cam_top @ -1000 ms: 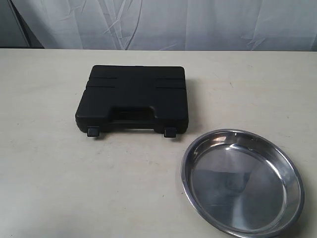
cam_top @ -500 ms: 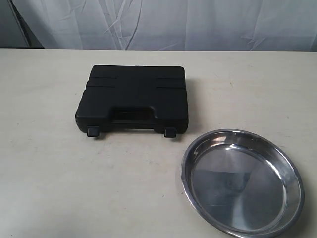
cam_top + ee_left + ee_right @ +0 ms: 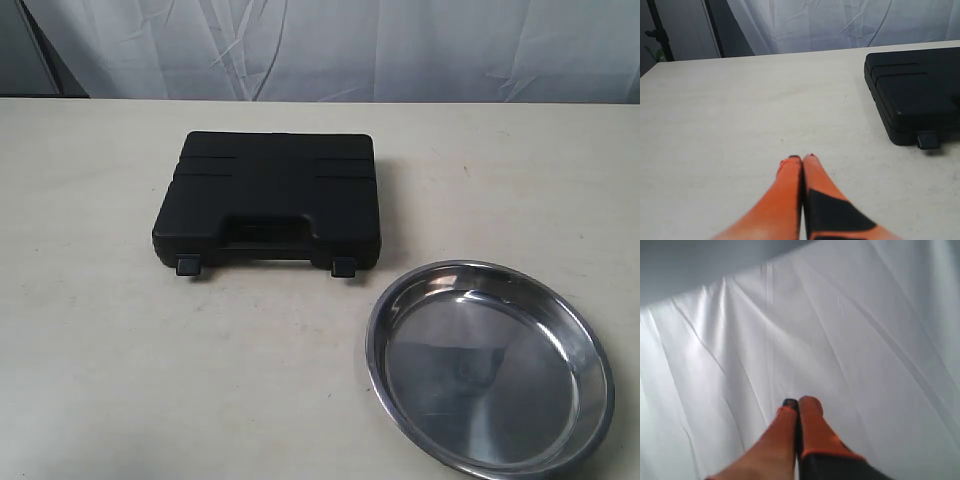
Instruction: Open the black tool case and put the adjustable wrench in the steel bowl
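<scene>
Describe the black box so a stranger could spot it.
On the pale table, left of and behind the steel bowl, lies the black tool case. It alone is flat, dark and rectangular, with a handle and two latches.

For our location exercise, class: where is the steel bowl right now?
In the exterior view the steel bowl sits on the table at the lower right, nearer the camera than the closed black case and apart from it.

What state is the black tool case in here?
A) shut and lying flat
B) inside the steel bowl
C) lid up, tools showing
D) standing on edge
A: the black tool case lies flat with its lid down, apart from the steel bowl.
</scene>
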